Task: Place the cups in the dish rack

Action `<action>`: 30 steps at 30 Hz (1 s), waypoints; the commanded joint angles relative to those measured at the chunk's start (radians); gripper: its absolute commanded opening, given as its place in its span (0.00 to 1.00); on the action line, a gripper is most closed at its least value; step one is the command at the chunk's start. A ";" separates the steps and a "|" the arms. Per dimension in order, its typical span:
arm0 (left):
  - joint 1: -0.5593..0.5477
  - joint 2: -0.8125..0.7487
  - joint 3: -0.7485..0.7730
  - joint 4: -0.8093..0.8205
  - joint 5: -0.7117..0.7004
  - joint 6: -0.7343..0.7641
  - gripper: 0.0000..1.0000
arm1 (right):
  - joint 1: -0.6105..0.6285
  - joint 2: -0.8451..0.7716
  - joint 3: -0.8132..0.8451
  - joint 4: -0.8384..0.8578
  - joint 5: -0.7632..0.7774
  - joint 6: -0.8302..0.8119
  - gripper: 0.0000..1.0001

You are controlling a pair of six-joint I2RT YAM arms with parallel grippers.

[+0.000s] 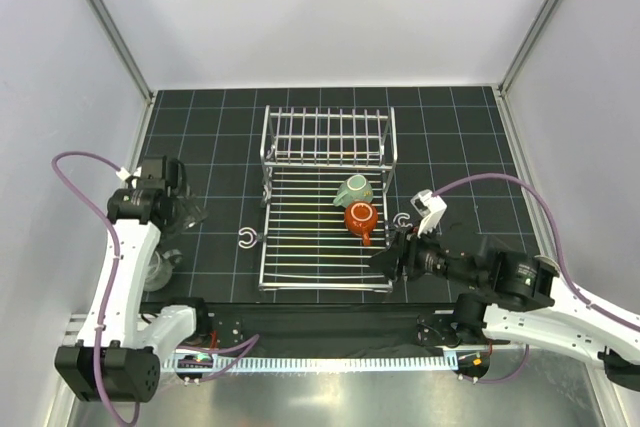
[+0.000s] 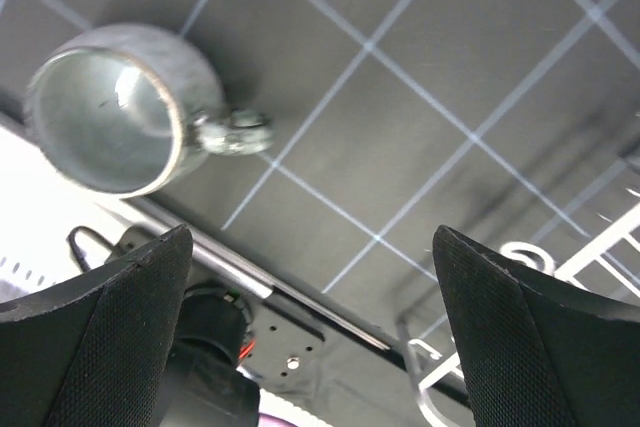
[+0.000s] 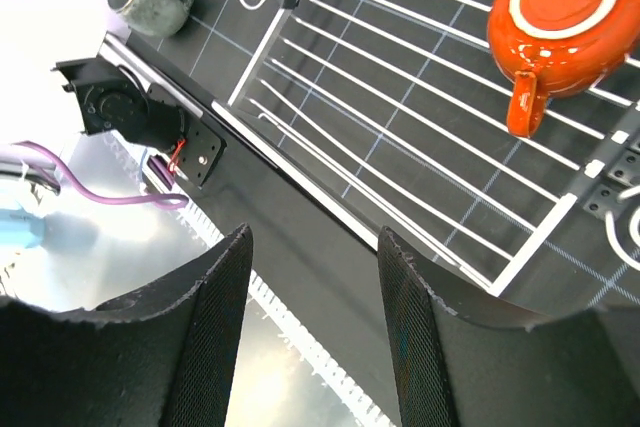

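Observation:
The silver wire dish rack stands mid-table. A glossy orange-brown mug and a mint-green mug sit on its base rods at the right. The pale grey-green round mug stands upright on the mat at the near left, beside the left arm. My left gripper is open and empty above the mat; its wrist view shows this mug ahead, apart from the gripper. My right gripper is open and empty over the rack's near right corner; the orange mug lies beyond it. I do not see the cream tumbler or the clear glass.
Two small white C-shaped hooks are attached to the rack, one on its left side and one on its right. The rack's upright barred section stands at its far end. The arm bases and a metal rail run along the near edge.

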 commanded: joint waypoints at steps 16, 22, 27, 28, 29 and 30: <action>0.237 0.186 0.010 -0.105 -0.186 -0.221 0.98 | 0.005 0.022 0.160 -0.101 0.044 0.091 0.55; 0.331 0.199 -0.036 -0.011 -0.052 -0.181 0.94 | 0.005 0.013 0.192 -0.132 0.060 0.094 0.55; 0.332 0.209 -0.055 0.035 -0.011 -0.190 0.85 | 0.005 0.002 0.197 -0.149 0.063 0.093 0.55; 0.332 0.209 -0.055 0.042 -0.012 -0.192 0.84 | 0.005 -0.005 0.192 -0.149 0.063 0.094 0.55; 0.332 0.207 -0.056 0.056 -0.015 -0.192 0.84 | 0.005 -0.007 0.191 -0.147 0.063 0.096 0.55; 0.332 0.212 -0.055 0.065 -0.018 -0.192 0.84 | 0.003 -0.010 0.188 -0.147 0.067 0.096 0.55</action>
